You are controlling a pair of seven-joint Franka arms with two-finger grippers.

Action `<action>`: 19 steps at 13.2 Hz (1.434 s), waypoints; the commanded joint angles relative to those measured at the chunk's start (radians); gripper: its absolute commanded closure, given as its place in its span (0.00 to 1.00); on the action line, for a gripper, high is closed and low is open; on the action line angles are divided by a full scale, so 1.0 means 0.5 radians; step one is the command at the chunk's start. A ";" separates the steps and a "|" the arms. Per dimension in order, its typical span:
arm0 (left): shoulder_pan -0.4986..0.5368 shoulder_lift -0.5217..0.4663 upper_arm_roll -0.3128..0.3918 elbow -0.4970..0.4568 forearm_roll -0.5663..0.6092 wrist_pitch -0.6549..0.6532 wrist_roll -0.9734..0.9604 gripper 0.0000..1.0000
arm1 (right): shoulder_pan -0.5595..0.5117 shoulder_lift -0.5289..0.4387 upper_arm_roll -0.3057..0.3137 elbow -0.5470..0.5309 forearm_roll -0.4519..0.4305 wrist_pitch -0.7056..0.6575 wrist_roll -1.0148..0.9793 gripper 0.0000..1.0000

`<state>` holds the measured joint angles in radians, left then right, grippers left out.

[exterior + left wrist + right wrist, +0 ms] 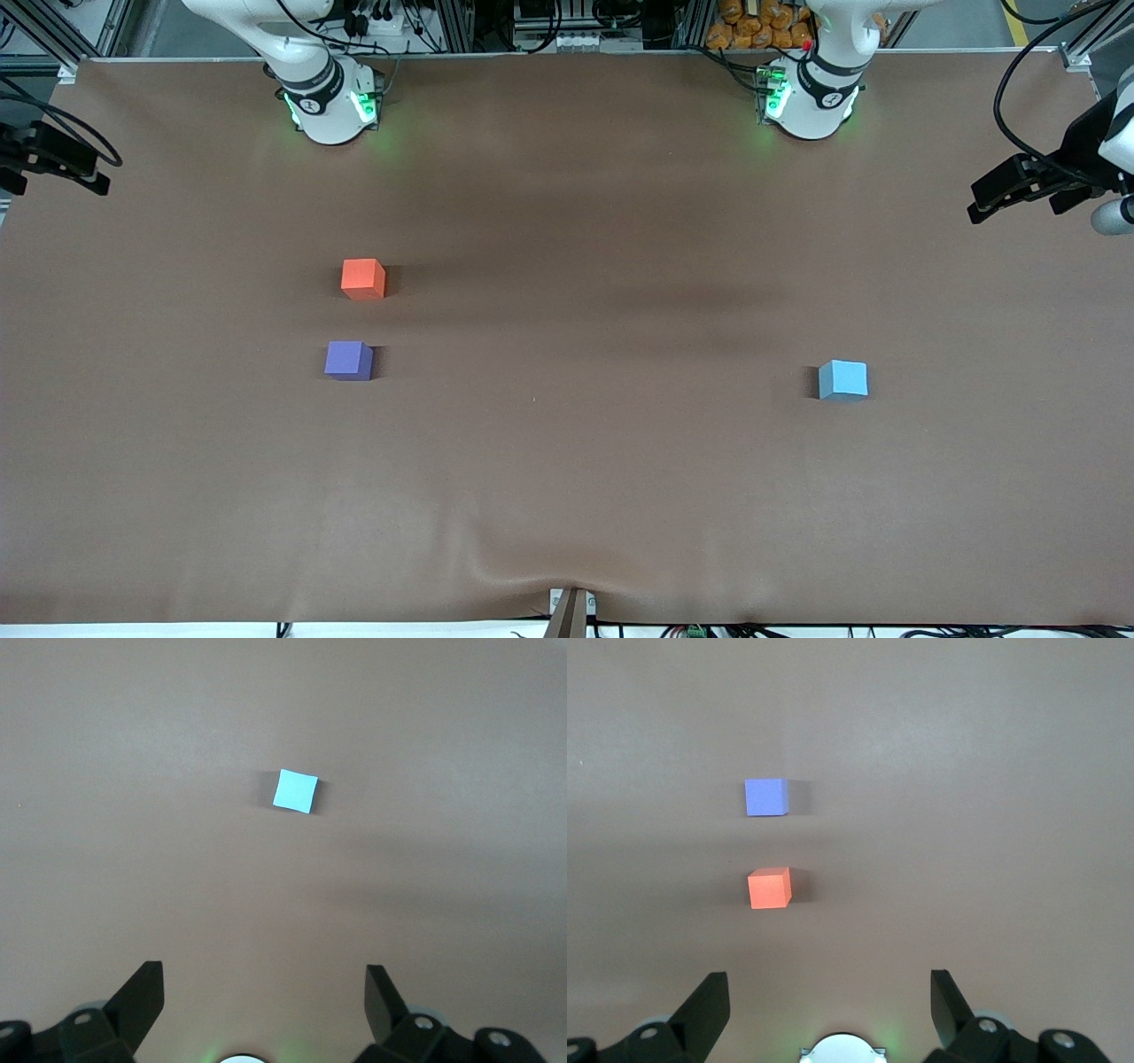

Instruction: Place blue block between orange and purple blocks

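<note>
**Front view: blue block lies alone toward the left arm's end, both grippers spread and empty**

Left wrist view shows the left gripper (264, 992) with its two dark fingers (142, 997) spread wide; nothing is held between them and nothing is touched. It hangs high over the bare brown table (567, 461), with the blue block (295, 790) seen well below it on the cloth.

The blue block (842, 379) is a small light sky-blue matte cube with plain faces, resting flat on the table toward the left arm's end, well apart from the other two cubes.

The right gripper (829, 997) is likewise released — its fingers (707, 999) are set wide apart and empty, high over the table. Below it the orange block (770, 887) and the purple block (765, 797) are seen apart from each other, with a strip of bare table between them.

On the table the orange block (363, 278) and the purple block (348, 360) lie toward the right arm's end, the purple one nearer to the front camera. The gap between them is unoccupied.

Both arms are raised — the grippers are seen at the side edges of the front view, and the bases and lower links along the top edge, each with a green light at its foot.
</note>
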<state>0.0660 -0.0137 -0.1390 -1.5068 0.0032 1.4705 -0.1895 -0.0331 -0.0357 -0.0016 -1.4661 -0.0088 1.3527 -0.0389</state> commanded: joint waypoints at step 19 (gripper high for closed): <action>0.009 0.046 -0.010 0.001 -0.040 -0.005 0.042 0.00 | -0.044 -0.045 0.046 -0.050 -0.028 -0.033 -0.008 0.00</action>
<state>0.0655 0.0249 -0.1420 -1.5060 0.0025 1.4708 -0.1892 -0.0359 -0.0357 0.0067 -1.4696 -0.0132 1.3370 -0.0386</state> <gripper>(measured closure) 0.000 0.000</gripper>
